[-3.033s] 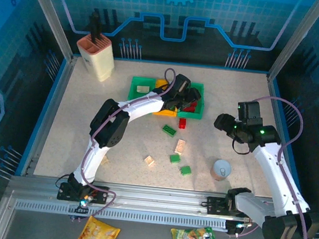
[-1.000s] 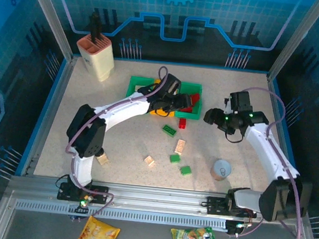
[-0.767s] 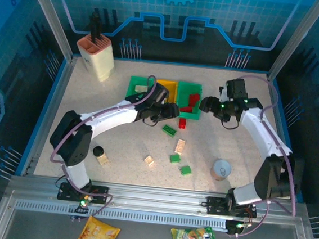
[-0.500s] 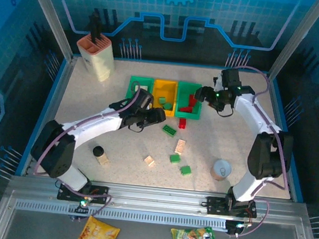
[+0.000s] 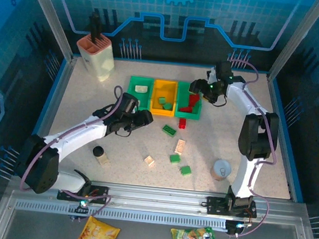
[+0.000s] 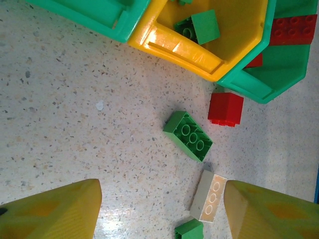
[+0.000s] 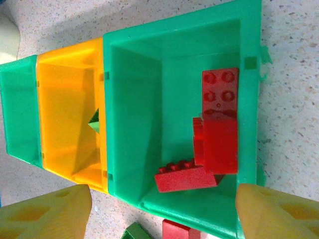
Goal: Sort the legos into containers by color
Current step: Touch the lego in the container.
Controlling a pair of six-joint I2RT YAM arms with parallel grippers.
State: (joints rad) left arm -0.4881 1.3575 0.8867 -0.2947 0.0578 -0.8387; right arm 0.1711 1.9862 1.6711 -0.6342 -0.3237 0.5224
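Three bins stand in a row: a green one [image 5: 130,92] holding a cream lego [image 5: 141,88], a yellow one [image 5: 168,88] with green legos [image 5: 163,103], and a green one [image 5: 188,115] with red legos [image 5: 190,103]. My left gripper [image 5: 142,118] is open above the table in front of the bins. In its wrist view the gripper [image 6: 162,214] frames a cream brick [image 6: 208,195] lying flat, with a green brick [image 6: 188,135] and a red brick [image 6: 226,109] beyond. My right gripper [image 7: 162,214] hangs open over the red-filled bin [image 7: 134,109]; nothing is between its fingers.
Loose on the table are a cream brick [image 5: 150,161] and two small green bricks [image 5: 175,158], [image 5: 185,169]. A grey cup [image 5: 221,170] stands right of them. A tan piece with a black cap [image 5: 99,154] sits at left. The cream-and-pink holder [image 5: 96,56] is far left.
My left gripper has drawn back from the bins toward the near left, and green bricks show in the yellow bin. My right arm has swung from the right side over the right green bin.
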